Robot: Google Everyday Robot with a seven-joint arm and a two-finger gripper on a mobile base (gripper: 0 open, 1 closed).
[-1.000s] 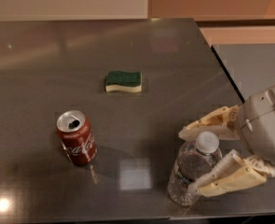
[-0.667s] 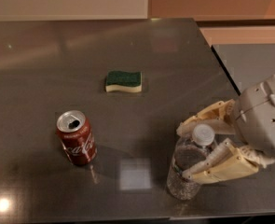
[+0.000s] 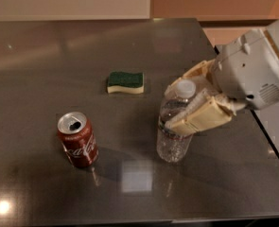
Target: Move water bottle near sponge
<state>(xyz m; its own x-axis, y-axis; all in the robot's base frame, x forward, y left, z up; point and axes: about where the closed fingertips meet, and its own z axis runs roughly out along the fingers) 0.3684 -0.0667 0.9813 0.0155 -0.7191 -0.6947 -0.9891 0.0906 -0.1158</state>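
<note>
**Bottle grabbed and heading for the sponge**

- Gripper (image 3: 172, 105) comes in from the right edge, jaws closed onto the water bottle (image 3: 173, 135) around its upper body, just under the cap. One finger crosses the near face, the other sits behind the neck. Firm hold as far as I can see.
- Change vs a second ago: the jaws were straddling the bottle down in the near-right part of the desk (image 3: 44, 56). The bottle now sits further left and further back, so the carry has started.
- Bottle is upright, maybe a slight lean. Can't tell whether the base is clear of the desk or skimming it.
- Sponge (image 3: 125, 82) hasn't moved: green side up, far-left of the bottle, clear gap between them. Nearer than before, but I wouldn't call it "near" yet.
- Coke can (image 3: 77, 140) also unmoved, near-left, well apart from the bottle and off the straight line to the sponge.

My read: grasp done, transport partway. What's left is a short push further left and back, set down just beside the sponge, then release. Main risk is nudging the sponge on set-down, or the thin crinkly plastic flexing in the jaws and the bottle tipping on release.
</note>
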